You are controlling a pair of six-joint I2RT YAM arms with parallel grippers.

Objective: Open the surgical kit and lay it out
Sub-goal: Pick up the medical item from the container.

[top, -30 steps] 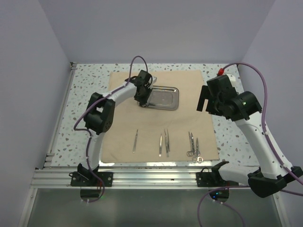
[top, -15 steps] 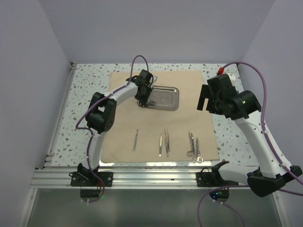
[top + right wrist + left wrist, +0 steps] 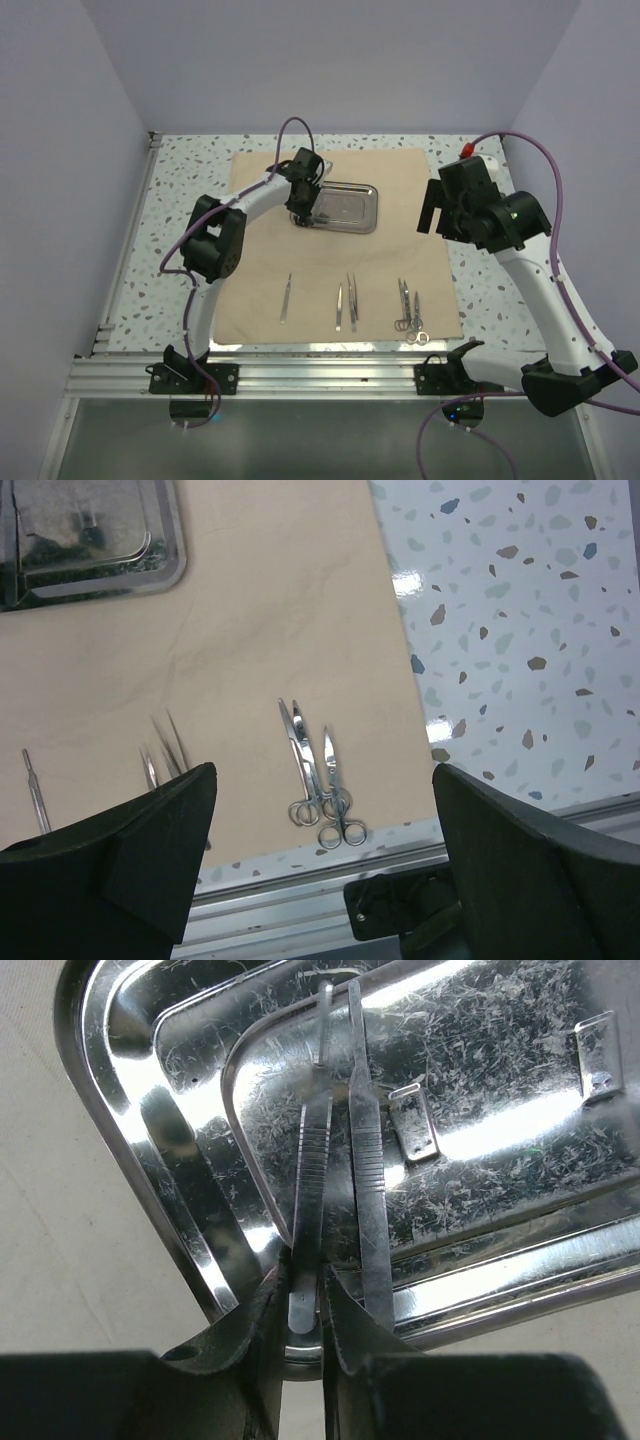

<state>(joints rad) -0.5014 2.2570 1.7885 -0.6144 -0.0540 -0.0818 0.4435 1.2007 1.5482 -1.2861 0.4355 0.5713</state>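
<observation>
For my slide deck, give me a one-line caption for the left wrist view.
Left pincer grips the end of a slim steel scalpel handle in the shiny tray on beige cloth.

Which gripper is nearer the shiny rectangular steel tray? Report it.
Left. The left gripper is at the left end of the steel tray, shut on a slim steel scalpel handle lying in it. The right gripper hangs open off its right side, apart from it.

1 cloth wrap [image 3: 400, 255]. 1 steel tray [image 3: 362, 222] on it. 2 scalpel handles inside tray. Nearer than tray: 1 slim handle [image 3: 285, 297], 2 loose tweezers [image 3: 339, 306], 2 ring-handled instruments [image 3: 404, 300]; overlapping, so count unsure.
</observation>
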